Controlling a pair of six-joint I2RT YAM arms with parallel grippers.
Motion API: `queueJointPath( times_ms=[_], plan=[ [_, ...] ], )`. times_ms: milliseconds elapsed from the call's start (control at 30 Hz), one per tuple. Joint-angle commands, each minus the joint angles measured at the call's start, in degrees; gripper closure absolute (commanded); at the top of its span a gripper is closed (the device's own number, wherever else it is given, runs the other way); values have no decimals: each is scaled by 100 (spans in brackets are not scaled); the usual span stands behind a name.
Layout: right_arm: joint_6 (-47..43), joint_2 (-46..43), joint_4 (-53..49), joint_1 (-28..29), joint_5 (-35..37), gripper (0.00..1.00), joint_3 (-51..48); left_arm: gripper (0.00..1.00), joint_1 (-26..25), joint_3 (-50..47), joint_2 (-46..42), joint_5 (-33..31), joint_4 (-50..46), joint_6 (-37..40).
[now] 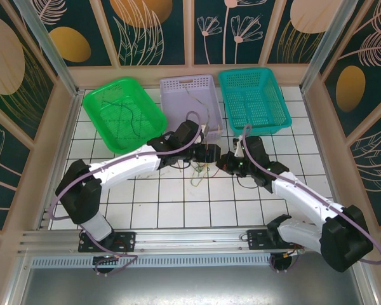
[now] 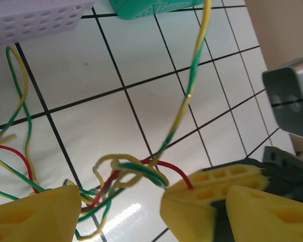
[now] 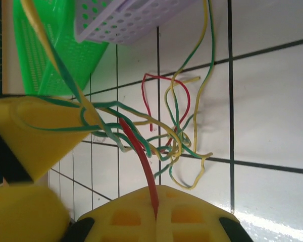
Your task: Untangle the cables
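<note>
The cables [image 1: 199, 176] are a knot of yellow, green and red strands [image 2: 131, 171] hanging just above the white tiles between my two grippers. My right gripper [image 3: 156, 222] is shut on one red cable [image 3: 141, 156], which runs up from its pads into the knot [image 3: 177, 136]. My left gripper [image 2: 141, 214] is open, its yellow fingers [image 2: 35, 217] on either side of the knot and gripping nothing. Green and yellow strands drape over one left finger [image 3: 35, 131]. A yellow-green strand [image 2: 194, 65] rises out of the view. Both grippers [image 1: 206, 154] [image 1: 223, 162] almost touch at the table's middle.
Three baskets stand along the back: a green one [image 1: 92, 101] holding thin dark strands [image 1: 130, 117], a purple one [image 1: 184, 81] just behind my left gripper, and a teal one [image 1: 244, 72]. Wooden walls close the table in on three sides.
</note>
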Motion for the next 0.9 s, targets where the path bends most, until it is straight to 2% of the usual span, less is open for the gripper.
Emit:
queueJointPath(
  times_ms=[0,133,267,367,400,467,633,867],
  plan=[
    [-44,-213,30,28,-234,100,140,28,12,241,223,-226,133,278],
    [-20,-289,-41,28,-274,100,112,44,16,304,577,-413,188,171],
    [-7,-415,-131,24,-214,100,119,71,5,283,655,-596,212,140],
    [-54,-586,-393,-68,-43,100,204,94,10,246,635,-1010,-119,174],
    [-76,-662,-498,-143,9,100,238,99,9,226,620,-1121,-272,198],
    [-124,-860,-756,-383,108,100,316,100,8,142,577,-1452,-609,219],
    [-327,-1300,-1309,-1267,121,100,601,100,13,-207,420,-1813,-1135,184],
    [-697,-1414,-1974,-2364,490,100,1430,100,9,-476,292,-2319,-1686,29]
  ],
)
